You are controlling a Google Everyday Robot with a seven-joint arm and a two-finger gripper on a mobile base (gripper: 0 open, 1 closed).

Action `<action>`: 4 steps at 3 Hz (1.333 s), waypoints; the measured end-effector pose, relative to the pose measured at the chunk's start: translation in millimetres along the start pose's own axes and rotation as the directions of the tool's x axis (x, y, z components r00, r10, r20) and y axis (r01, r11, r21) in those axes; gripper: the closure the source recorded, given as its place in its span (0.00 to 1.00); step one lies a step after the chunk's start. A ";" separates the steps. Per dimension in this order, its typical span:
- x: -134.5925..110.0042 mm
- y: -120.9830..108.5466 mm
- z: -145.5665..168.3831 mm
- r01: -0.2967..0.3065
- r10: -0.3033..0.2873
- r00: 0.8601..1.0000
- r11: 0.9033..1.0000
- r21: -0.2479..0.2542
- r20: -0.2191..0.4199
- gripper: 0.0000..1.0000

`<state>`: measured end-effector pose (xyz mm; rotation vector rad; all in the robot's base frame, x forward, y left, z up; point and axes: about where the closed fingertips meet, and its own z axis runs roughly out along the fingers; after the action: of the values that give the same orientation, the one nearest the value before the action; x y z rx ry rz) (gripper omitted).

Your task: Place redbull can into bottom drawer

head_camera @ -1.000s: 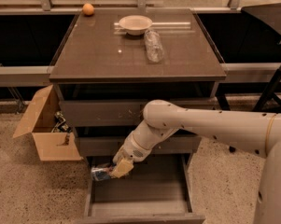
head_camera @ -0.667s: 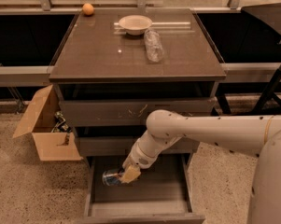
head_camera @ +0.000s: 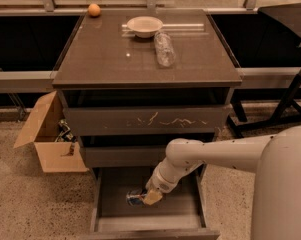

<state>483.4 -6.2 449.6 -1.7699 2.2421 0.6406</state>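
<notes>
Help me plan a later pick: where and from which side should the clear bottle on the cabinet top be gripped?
Probably grip the bottle across its mid-body from above: it lies on its side, long axis pointing away from the camera, so its round flanks are free left and right. The gripper is down in the bottom drawer, holding the redbull can.

the arm reaches down into the open bottom drawer point(head_camera: 115, 196), where the gripper point(head_camera: 150, 198) clasps the redbull can point(head_camera: 134, 198) sideways, low inside the box. on the cabinet top point(head_camera: 105, 59) sit an orange point(head_camera: 94, 10), a white bowl point(head_camera: 144, 26) and a clear bottle point(head_camera: 164, 49) lying flat. an open cardboard box point(head_camera: 50, 139) stands on the floor at the left.
</notes>
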 end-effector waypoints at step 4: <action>59.7 -39.4 70.6 0.063 -0.061 0.995 0.998 0.020 -0.076 1.00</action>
<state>499.1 -32.8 354.0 -1.8744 2.2234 0.5429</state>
